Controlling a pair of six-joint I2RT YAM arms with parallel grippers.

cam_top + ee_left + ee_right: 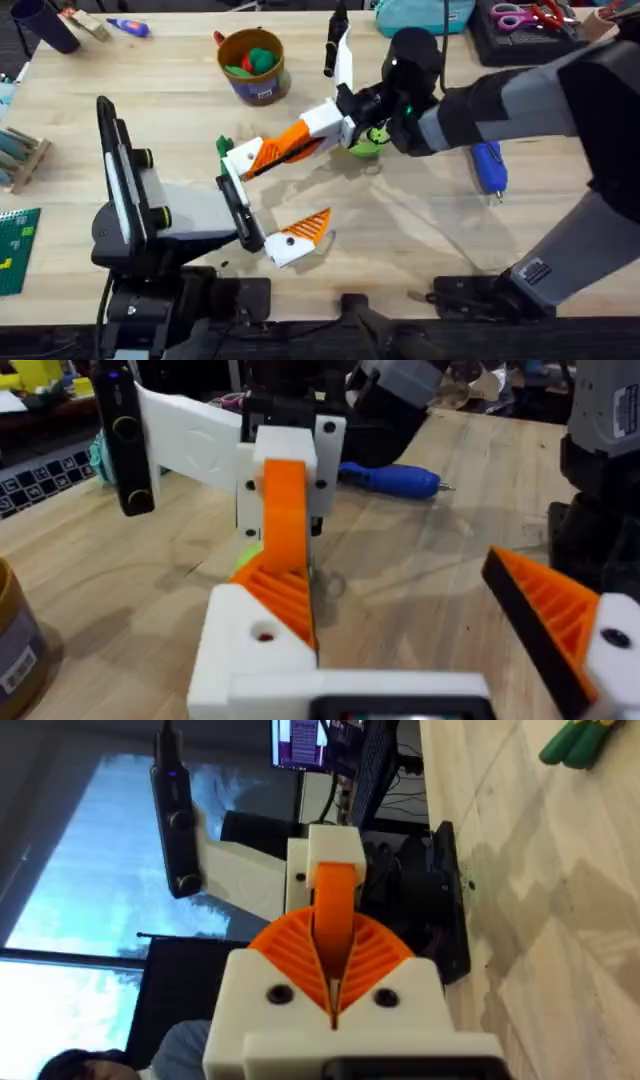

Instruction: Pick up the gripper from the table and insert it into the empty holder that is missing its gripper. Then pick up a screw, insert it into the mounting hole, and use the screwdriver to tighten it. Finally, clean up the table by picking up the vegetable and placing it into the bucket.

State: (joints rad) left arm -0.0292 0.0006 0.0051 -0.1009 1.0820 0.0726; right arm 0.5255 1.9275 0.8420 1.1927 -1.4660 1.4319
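Observation:
My right gripper (285, 148) reaches across the table and is shut on the orange ribbed gripper (335, 900). That piece sits at the white holder (238, 160) on my left arm's tip, and the holder's base has a small dark hole (262, 635). My left gripper (300, 190) is open wide, its other orange finger (305, 228) held well above the table. The blue screwdriver (488, 165) rests on the table to the right. The orange-brown bucket (252, 65) stands at the back with red and green pieces in it. A dark green vegetable (222, 146) lies beside the holder. Dark screws show on the white finger holders.
A light green round thing (365, 146) lies under my right gripper. Scissors and a black tray (520, 25) are at the back right, a green board (15, 250) at the left edge. The screwdriver (395, 480) shows behind the right gripper in the left wrist view.

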